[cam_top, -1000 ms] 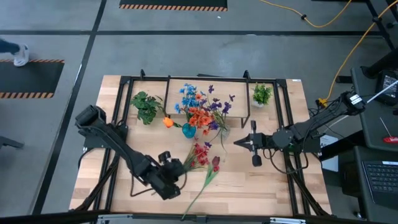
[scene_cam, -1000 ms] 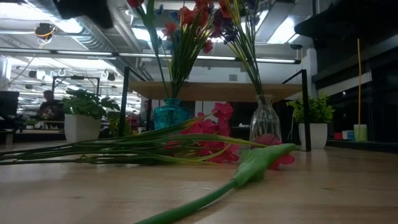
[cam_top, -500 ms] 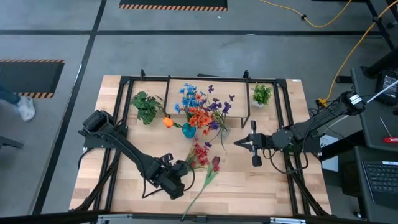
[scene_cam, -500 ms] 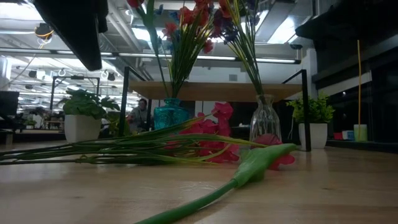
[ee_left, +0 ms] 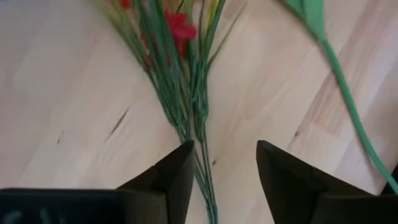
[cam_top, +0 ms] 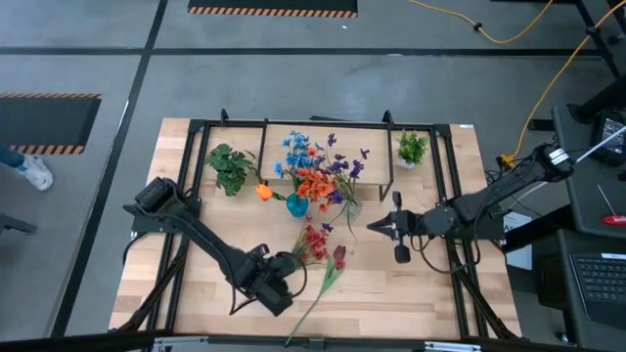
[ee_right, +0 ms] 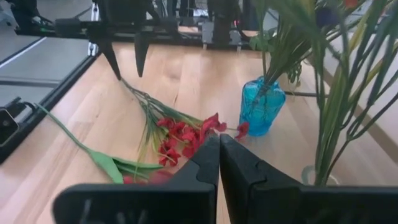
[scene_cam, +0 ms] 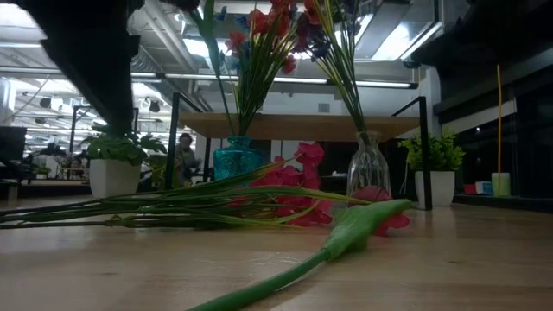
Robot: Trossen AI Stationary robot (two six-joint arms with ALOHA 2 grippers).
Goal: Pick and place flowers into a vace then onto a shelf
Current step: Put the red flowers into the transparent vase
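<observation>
Left claw (ee_left: 222, 163) has shifted down over the red flowers' stems (ee_left: 186, 93), fingers wide, nothing gripped. Right claw (ee_right: 219, 155) waits pinched shut; red bunch and tulip (cam_top: 335, 260) left on the table (cam_top: 411, 284).

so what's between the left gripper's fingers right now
In the left wrist view, the green stems of the red flowers run into the gap of the open left gripper, lying on the tabletop.

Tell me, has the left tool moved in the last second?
Yes. In the high view the left tool has moved down, beside the red flowers lying on the table; it now straddles their stems, jaws open.
</observation>
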